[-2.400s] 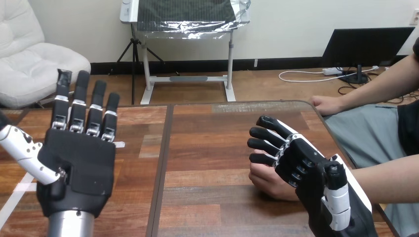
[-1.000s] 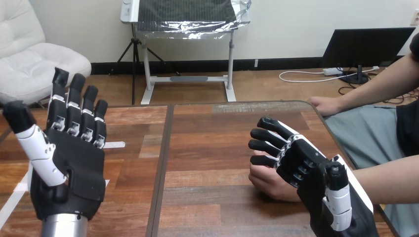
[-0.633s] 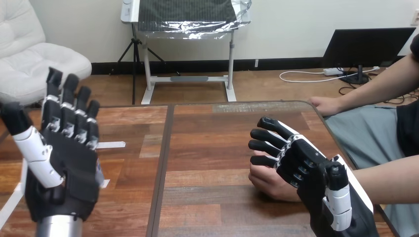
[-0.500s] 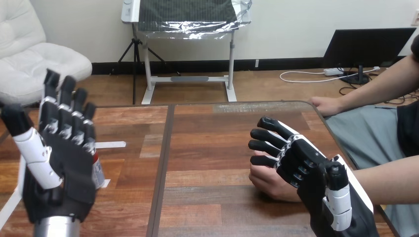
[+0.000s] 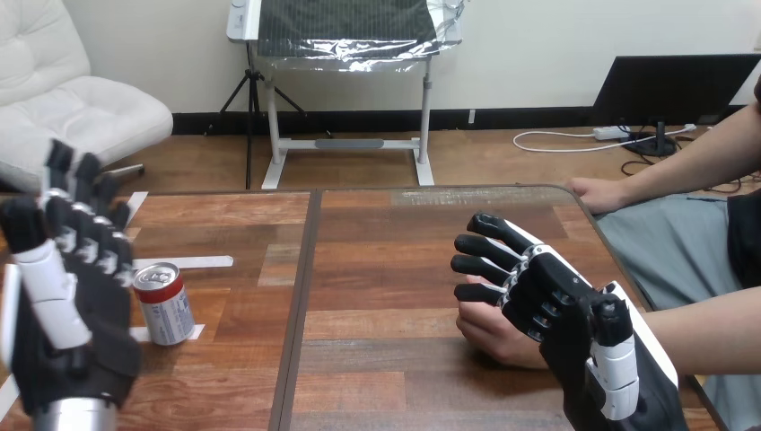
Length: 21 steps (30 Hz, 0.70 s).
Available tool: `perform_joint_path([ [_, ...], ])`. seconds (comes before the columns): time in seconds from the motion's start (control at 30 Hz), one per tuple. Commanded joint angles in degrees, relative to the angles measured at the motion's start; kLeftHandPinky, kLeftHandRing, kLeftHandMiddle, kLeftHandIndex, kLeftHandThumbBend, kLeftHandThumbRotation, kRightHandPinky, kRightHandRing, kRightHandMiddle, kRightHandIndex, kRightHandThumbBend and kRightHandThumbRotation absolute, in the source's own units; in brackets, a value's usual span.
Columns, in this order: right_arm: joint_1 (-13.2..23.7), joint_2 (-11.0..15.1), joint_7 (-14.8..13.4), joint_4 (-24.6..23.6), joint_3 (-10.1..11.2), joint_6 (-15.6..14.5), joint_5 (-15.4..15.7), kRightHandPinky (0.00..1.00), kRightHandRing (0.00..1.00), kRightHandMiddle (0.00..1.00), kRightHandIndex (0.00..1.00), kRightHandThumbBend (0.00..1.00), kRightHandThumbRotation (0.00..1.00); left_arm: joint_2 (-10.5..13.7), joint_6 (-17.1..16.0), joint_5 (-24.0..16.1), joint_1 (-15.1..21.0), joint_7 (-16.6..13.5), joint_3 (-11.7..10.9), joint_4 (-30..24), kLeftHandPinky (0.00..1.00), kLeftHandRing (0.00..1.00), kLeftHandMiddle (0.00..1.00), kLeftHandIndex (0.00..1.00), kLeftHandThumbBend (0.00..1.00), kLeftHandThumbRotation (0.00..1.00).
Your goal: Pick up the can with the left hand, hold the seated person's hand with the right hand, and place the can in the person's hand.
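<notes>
Can (image 5: 164,303): silver, red top, upright, beside my left hand (image 5: 76,332). Person's hand (image 5: 489,330): fisted, cupped by my right hand (image 5: 556,310).

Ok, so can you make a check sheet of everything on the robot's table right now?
Surface: wooden table, bare wood with a dark seam down it.
Job's things: can upright at the left, not yet lifted; person's nearer hand resting on the table at the right.
Clutter: white tape strips by the can.
Robot hands: left robot hand open, raised beside the can, not gripping it; right robot hand lies over the person's nearer hand, and I cannot tell whether it grips.
Cables: nothing seen on the table.
Surroundings: person's farther hand at the table's far right edge.
</notes>
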State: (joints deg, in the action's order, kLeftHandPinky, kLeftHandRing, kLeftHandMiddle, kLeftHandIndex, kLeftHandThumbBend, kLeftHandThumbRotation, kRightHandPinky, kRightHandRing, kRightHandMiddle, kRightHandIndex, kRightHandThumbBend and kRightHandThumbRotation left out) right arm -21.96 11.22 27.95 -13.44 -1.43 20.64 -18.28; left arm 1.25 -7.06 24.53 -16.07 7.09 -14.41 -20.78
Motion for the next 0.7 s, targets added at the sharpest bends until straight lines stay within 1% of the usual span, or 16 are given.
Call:
perform_joint_path([
  [0.0,2.5,-0.4,-0.2,-0.5,0.8,1.1,-0.5,0.77,0.84,0.85,0.87,0.93,1.0,1.4,-1.2,-1.1,5.2,-0.5,-1.1,0.4,1.0,1.0,1.0,1.0,0.95,0.95],
  [0.23,2.5,-0.3,-0.2,-0.5,0.9,1.0,-0.6,0.77,0.84,0.85,0.88,0.92,1.0,2.3,-0.3,-1.0,6.6,-1.4,-2.2,0.8,1.0,1.0,1.0,1.0,0.94,0.96],
  [0.47,2.4,-0.3,0.0,-0.3,1.0,1.2,-0.7,0.77,0.84,0.85,0.88,0.92,1.0,3.9,-0.3,-1.3,8.5,-1.0,-3.7,3.2,1.0,1.0,1.0,1.0,0.96,0.94],
  [0.67,2.5,-0.2,0.2,-0.1,1.1,1.5,-0.7,0.77,0.84,0.86,0.88,0.92,1.0,4.9,-0.1,-1.8,9.8,-1.3,-4.3,4.6,1.0,1.0,1.0,1.0,0.95,0.93],
])
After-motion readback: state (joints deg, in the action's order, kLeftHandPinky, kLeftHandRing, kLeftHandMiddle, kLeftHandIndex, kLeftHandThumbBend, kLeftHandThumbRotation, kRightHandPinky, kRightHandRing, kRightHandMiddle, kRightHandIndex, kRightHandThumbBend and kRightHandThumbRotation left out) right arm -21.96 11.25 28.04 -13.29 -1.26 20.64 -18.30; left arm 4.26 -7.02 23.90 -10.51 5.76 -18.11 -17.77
